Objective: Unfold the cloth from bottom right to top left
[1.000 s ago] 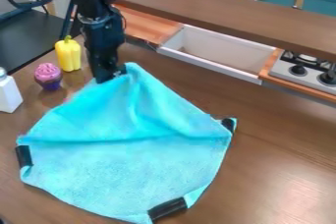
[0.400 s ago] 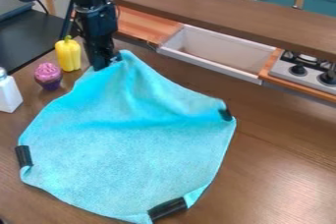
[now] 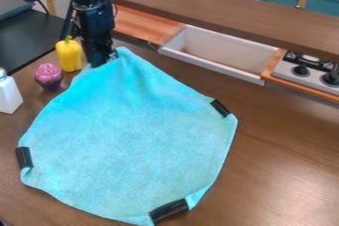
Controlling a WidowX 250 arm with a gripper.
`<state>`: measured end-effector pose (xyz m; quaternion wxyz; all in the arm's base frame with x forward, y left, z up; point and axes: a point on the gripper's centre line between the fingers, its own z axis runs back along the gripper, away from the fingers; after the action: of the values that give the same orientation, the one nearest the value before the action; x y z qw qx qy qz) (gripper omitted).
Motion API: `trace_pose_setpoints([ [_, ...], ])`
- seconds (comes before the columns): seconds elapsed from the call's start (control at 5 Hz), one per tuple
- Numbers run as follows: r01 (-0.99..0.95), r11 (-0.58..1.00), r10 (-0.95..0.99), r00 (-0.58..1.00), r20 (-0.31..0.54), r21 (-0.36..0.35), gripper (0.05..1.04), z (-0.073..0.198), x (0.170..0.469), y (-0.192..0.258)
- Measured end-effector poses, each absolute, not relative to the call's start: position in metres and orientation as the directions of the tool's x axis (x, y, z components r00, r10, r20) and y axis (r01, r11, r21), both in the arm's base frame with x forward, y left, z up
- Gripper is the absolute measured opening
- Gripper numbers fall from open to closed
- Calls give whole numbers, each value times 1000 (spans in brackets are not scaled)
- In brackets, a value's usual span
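The gripper (image 3: 104,62) is at the upper left of the camera view, shut on the top corner of the cloth (image 3: 136,138). The light blue cloth lies spread over the left and middle of the table, nearly flat, with its surface rising slightly toward the held corner. Black clips or bands sit on its left, right and bottom corners. The fingertips are partly hidden against the cloth.
Just left of the gripper stand a yellow pepper (image 3: 69,55) and a purple cupcake (image 3: 48,76). A white bottle (image 3: 9,93) is at the left edge. Behind are a white sink (image 3: 218,54) and a stove (image 3: 309,71); brown table (image 3: 285,155) extends right.
The gripper has moved a little up and left with the cloth's corner. The cloth's fold across the middle has flattened out, and its right corner has turned over.
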<state>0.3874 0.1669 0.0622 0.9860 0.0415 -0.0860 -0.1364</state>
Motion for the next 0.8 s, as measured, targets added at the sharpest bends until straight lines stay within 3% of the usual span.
trace_pose_setpoints([
  [0.2,255,960,-271,950,152,120,224,58,389,175],
  [0.4,258,951,-284,947,150,172,514,56,389,183],
  [0.6,269,949,-290,950,120,163,799,47,387,184],
  [0.8,283,946,-301,949,96,159,1000,39,379,186],
])
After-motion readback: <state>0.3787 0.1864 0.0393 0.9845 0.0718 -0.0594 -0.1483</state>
